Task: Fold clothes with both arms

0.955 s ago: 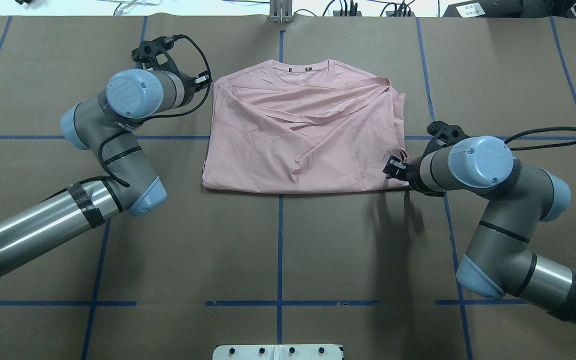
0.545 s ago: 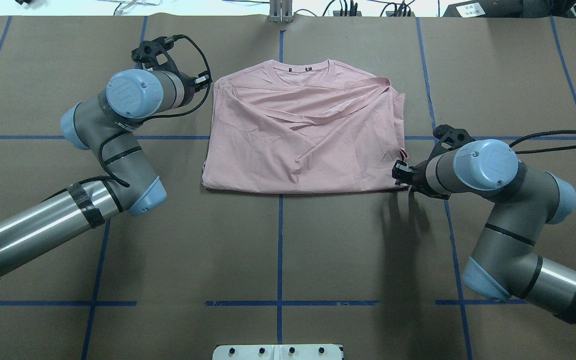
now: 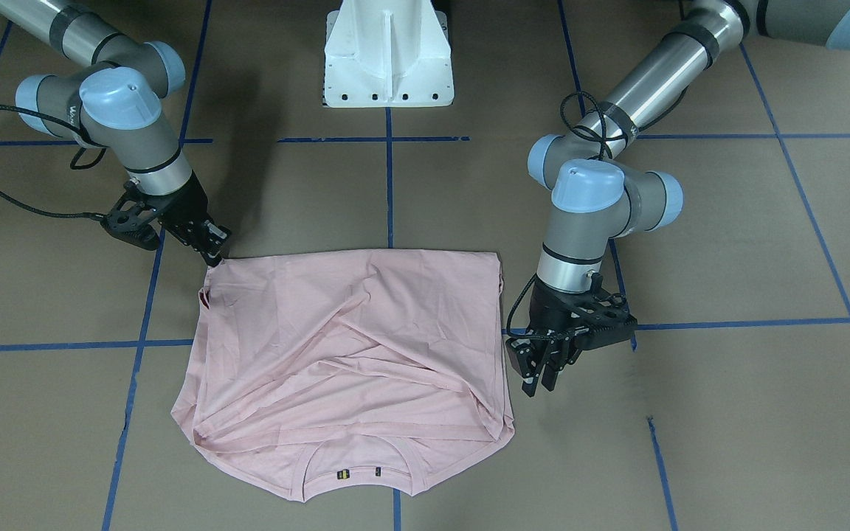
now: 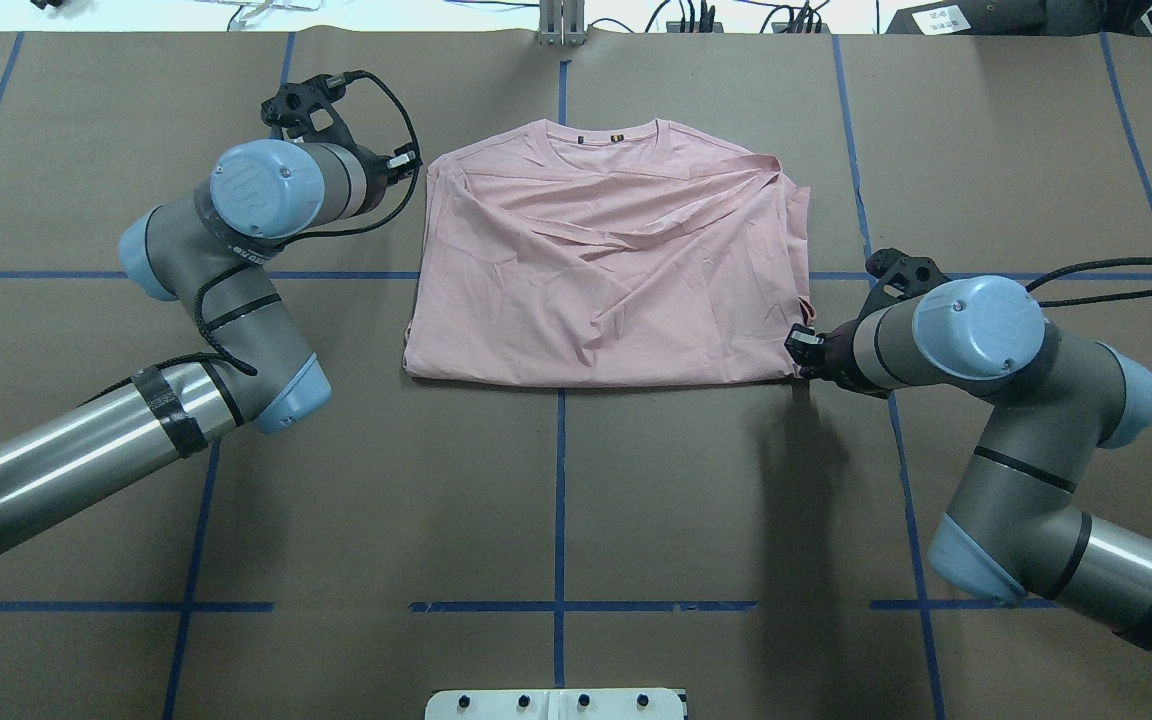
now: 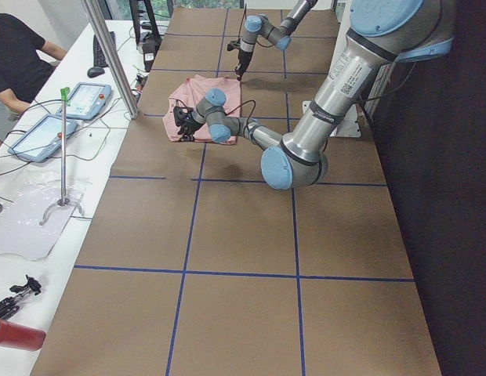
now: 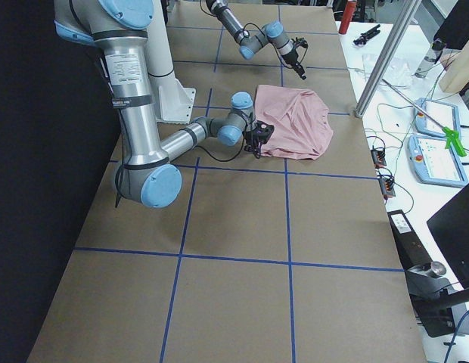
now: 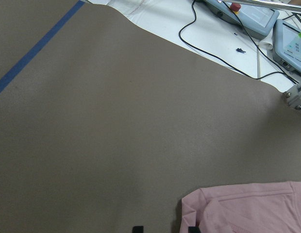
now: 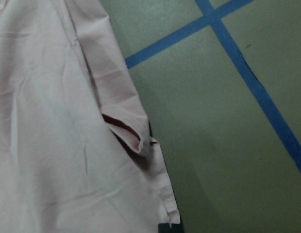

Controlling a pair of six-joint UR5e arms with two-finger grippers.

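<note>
The pale pink T-shirt (image 4: 606, 270) lies folded on the brown table, collar at the far edge; its print is hidden. It also shows in the front view (image 3: 351, 354). My left gripper (image 4: 408, 158) hovers open and empty just beside the shirt's far-left shoulder corner; the left wrist view shows its two fingertips apart with the shirt corner (image 7: 247, 208) beside them. My right gripper (image 4: 798, 348) sits low at the shirt's near-right hem corner (image 8: 160, 204). In the front view its fingers (image 3: 215, 251) come together on that corner.
The white pedestal base (image 3: 388, 51) stands at the robot's side of the table. Blue tape lines (image 4: 560, 500) cross the brown surface. Cables and control pendants (image 7: 252, 14) lie beyond the far edge. A metal post (image 4: 561, 20) stands behind the collar.
My right gripper has closed at the shirt's near-right hem corner. The left arm has not moved.
</note>
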